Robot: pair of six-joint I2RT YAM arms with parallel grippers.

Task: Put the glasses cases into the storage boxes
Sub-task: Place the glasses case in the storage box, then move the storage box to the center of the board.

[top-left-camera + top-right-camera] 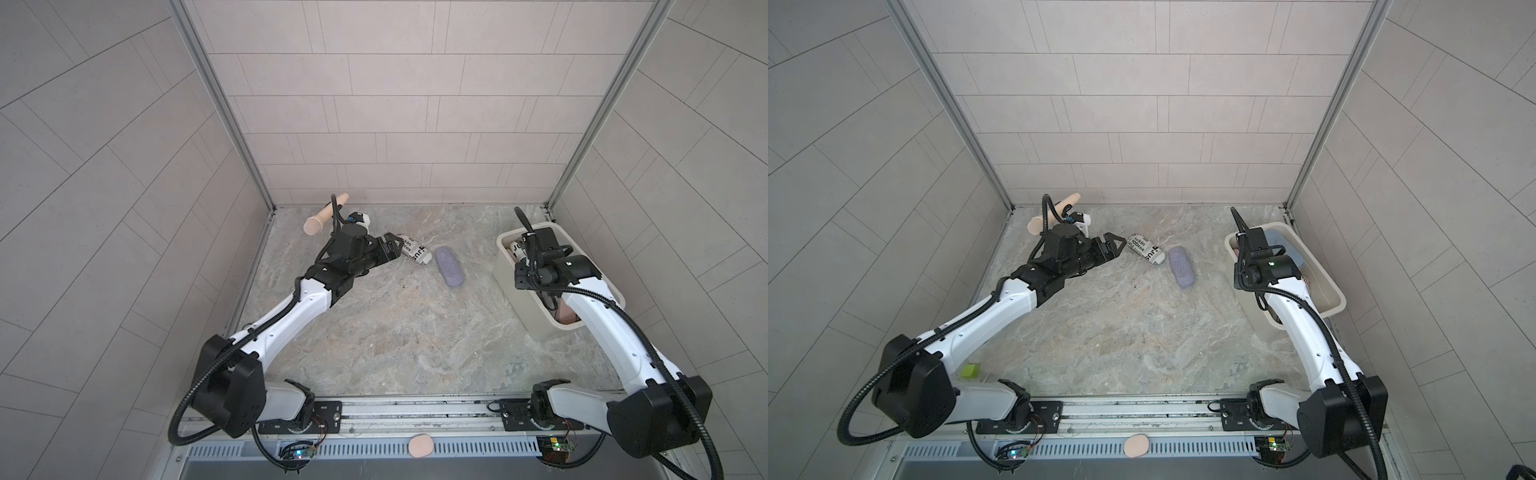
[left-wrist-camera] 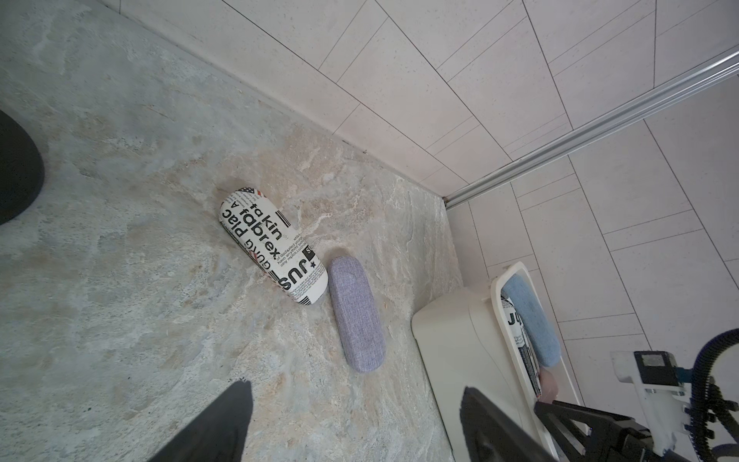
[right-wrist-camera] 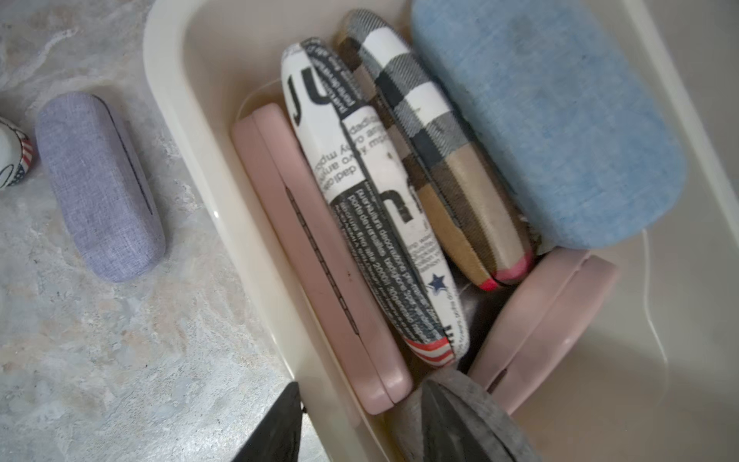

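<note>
Risk | left tool (image 1: 1116,246) jaws apart, beyond the newspaper-print case (image 2: 268,244) from the cream tub (image 3: 180,132); lavender case (image 2: 357,316) just beside it, tubward: your grab may shove both | right tool (image 3: 362,384) part-open over the tub's packed cases (image 3: 360,192): lifting, you may snag its rim.

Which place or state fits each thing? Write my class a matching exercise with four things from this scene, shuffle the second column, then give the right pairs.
Things
1. lavender case
2. light blue case
3. pink oval pad
4. left gripper

Places or states
a. inside the cream tub
b. open, empty, near the newspaper-print case
c. on the slotted front rail
d. lying on the table, outside the tub

Pairs: 1-d, 2-a, 3-c, 4-b
</note>
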